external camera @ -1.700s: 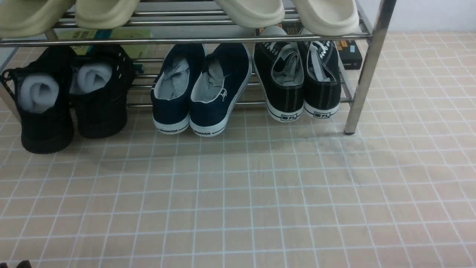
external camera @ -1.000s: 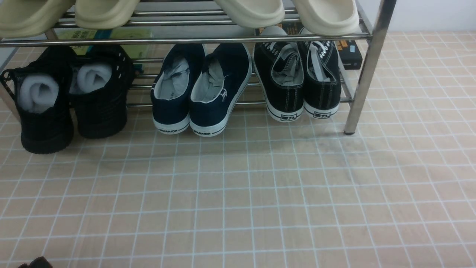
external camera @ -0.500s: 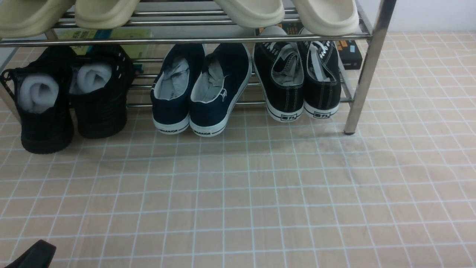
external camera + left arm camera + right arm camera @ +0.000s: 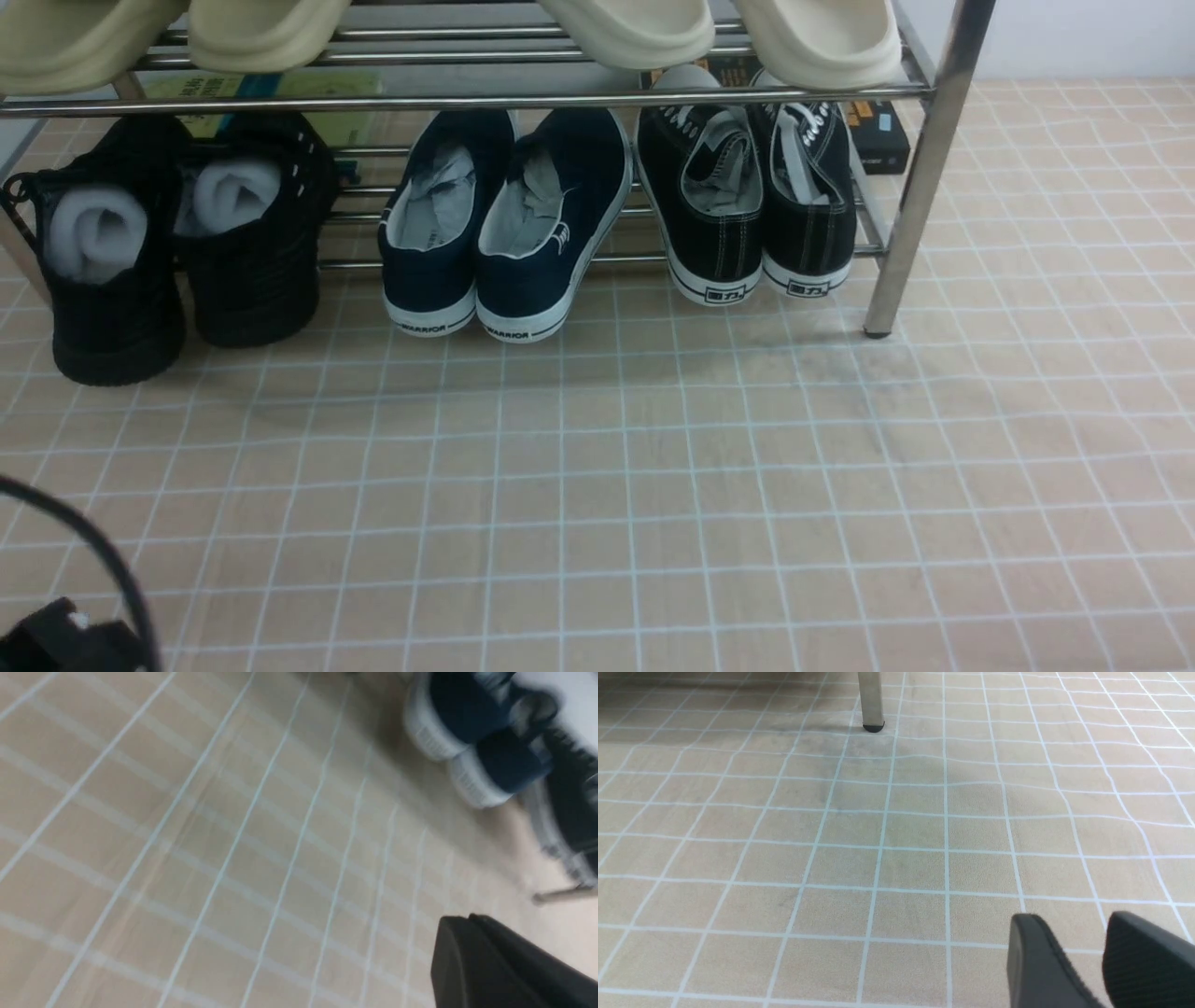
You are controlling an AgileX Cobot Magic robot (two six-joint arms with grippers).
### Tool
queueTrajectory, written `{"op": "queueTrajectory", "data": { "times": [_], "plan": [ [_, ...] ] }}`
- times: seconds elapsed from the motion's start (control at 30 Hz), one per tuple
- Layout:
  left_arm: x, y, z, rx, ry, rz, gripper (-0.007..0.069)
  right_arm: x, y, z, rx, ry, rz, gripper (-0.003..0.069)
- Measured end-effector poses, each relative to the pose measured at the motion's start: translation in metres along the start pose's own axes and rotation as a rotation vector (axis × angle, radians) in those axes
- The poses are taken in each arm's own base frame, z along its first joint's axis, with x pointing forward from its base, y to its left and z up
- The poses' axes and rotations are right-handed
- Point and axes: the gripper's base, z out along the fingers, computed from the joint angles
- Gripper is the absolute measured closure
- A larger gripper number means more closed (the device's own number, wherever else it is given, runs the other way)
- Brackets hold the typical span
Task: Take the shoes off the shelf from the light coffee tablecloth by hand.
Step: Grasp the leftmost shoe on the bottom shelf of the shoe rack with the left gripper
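As far as can be judged, barely begun — beneath everything, spread wide, a light beige-coffee cloth with a grid of thin white lines (image 4: pixel 560 420), with no shoe set down on its open stretch in front of the rack. Above it, a two-tier rack of shiny chrome metal tubes (image 4: pixel 467 103), loaded on both levels.

On the top tier, pale cream moulded clogs (image 4: pixel 261 37). On the lower tier, at the robot's left end, the pair to be taken: all-black knit sneakers with black soles (image 4: pixel 252 289), side by side, heels jutting out past the front rail, with grey rolled stuffing (image 4: pixel 98 224) inside. Beside them, navy white-soled slip-ons (image 4: pixel 541 280), then black canvas lace-ups with white stitching (image 4: pixel 719 243) (not wanted, by the look of the task, so best left alone).

Raised above the cloth, well apart from the wanted pair, the left black gripper (image 4: pixel 472 919): closed up, with nothing seen in its grasp. Over on the other side, the right dark gripper (image 4: pixel 1078 919): parted a little, cloth visible through the gap, nothing held.

Done so far: no shoe off the rack. Left to do, probably: reach in, open the left claw, grip a heel or collar, draw out, lower to the cloth — then likewise for the second shoe.
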Motion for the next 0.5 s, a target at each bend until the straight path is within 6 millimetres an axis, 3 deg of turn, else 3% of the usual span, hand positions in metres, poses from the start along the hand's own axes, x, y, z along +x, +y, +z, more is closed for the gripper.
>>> {"op": "queueTrajectory", "data": {
  "times": [0.1,0.17,0.2,0.37,0.43,0.5],
  "plan": [
    [-0.009,-0.002,0.012,-0.159,0.147,0.045,0.0624,0.0,0.0,0.0,0.0,0.0,0.0,0.042],
    [-0.034,-0.013,0.019,-0.26,0.155,0.134,0.0624,0.0,0.0,0.0,0.0,0.0,0.0,0.042],
    [-0.035,-0.015,0.018,-0.254,0.148,0.137,0.0624,0.0,0.0,0.0,0.0,0.0,0.0,0.042],
    [-0.108,-0.054,0.023,-0.428,0.038,0.278,0.0624,0.0,0.0,0.0,0.0,0.0,0.0,0.042],
    [-0.121,-0.058,0.031,-0.485,0.051,0.292,0.0624,0.0,0.0,0.0,0.0,0.0,0.0,0.042],
    [-0.147,-0.066,0.047,-0.576,0.08,0.308,0.0624,0.0,0.0,0.0,0.0,0.0,0.0,0.042]
  ]
}}
